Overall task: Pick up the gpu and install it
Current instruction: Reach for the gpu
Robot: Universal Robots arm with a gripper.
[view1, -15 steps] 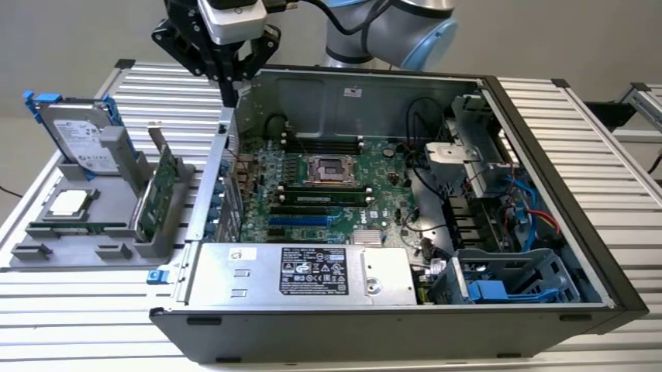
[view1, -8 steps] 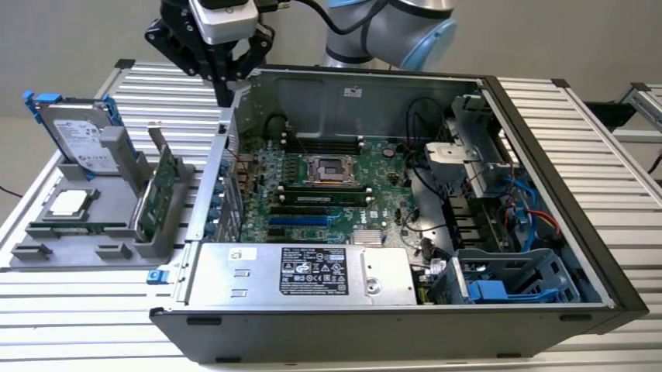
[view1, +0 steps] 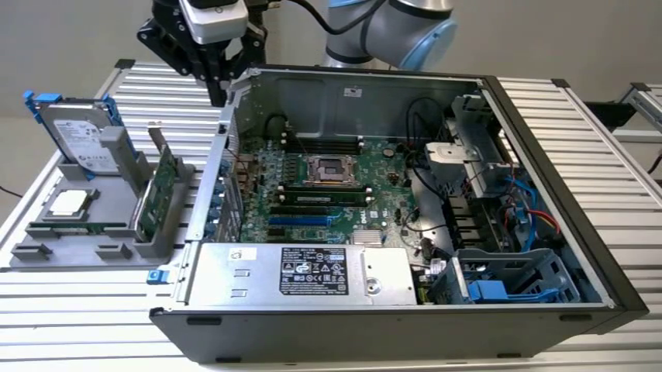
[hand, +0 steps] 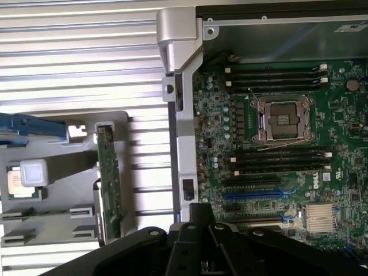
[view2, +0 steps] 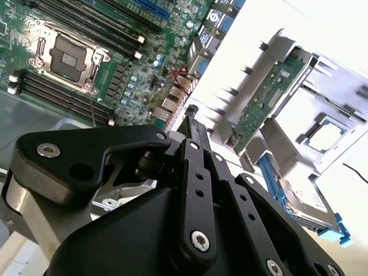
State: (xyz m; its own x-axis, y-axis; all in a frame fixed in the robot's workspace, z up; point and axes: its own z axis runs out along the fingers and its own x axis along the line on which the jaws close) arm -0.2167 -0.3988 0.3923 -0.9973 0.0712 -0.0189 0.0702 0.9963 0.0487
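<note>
While the gripper hangs at a corner of the open case, on the exterior view's left, its fingers are drawn together with nothing between them — a bare tip pointing straight down. Just outside that side of the case, the gpu stands on edge in a slot of the grey holder, below the fingers and clear of them. I judge it is racked upright so its top edge is free for a grasp from above. The case lies on its side, panel off, so the motherboard faces up. The card's lower edge is sunk in the holder and its cooler and bracket are hard to make out. In the first wrist view the gripper's own body covers some slots inside the case.
</note>
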